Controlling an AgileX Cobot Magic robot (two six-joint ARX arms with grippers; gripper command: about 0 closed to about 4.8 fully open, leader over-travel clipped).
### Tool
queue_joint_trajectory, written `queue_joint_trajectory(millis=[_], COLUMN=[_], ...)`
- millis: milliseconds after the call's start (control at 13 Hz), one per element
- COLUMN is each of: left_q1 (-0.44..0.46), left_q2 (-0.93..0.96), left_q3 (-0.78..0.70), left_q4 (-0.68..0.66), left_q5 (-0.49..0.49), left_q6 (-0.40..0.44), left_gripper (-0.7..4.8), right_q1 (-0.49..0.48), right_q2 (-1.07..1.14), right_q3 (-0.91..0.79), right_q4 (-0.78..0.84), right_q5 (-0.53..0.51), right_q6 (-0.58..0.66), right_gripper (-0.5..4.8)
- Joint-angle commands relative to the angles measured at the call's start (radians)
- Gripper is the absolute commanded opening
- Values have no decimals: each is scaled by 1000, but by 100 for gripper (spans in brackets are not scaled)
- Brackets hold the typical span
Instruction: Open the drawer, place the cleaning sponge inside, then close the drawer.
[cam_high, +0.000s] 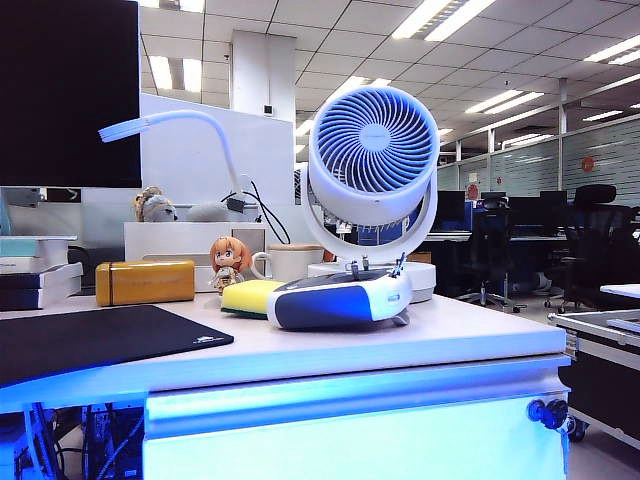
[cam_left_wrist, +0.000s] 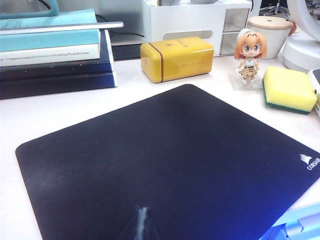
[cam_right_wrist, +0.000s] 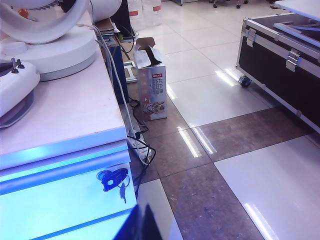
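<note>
Drawer (cam_high: 350, 435) is fully shut under the table (cam_high: 400, 340) edge, lock (cam_right_wrist: 114, 179) with a key in it at its right end. Cleaning sponge (cam_left_wrist: 289, 89) lies flat on the table, untouched — just right of the anime figurine (cam_left_wrist: 249, 55), beside the white-and-navy gadget (cam_high: 340, 298), with the white fan (cam_high: 372, 160) behind. Orange-yellow box (cam_left_wrist: 176, 58) sits further left, next to the book stack (cam_left_wrist: 52, 55); black mouse pad (cam_left_wrist: 165, 165) covers the near left of the table. Left end effector (cam_left_wrist: 142, 226) shows only as a dark tip over the mouse pad, can't tell its opening, holds nothing visible. Right end effector (cam_right_wrist: 142, 227) is held back from the desk, above table height — fully closed, empty.
</note>
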Motion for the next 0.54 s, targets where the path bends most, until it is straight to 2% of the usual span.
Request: queue_joint_trajectory(millis=[77, 384, 537], left_q1=[1, 1, 1], left_q2=[-2, -2, -2], left_q3=[-5, -5, -1], left_q4=[-17, -13, 63], left_q5=[-3, -4, -18], left_q6=[-3, -4, -7], left_gripper=[-5, -5, -5], right_q1=[0, 0, 0], right_q2=[0, 0, 0], right_q3=[-9, -4, 28], right_q4=[3, 33, 48], right_q5=[0, 1, 5], right_q6=[-3, 15, 63], right_gripper=[-1, -1, -2])
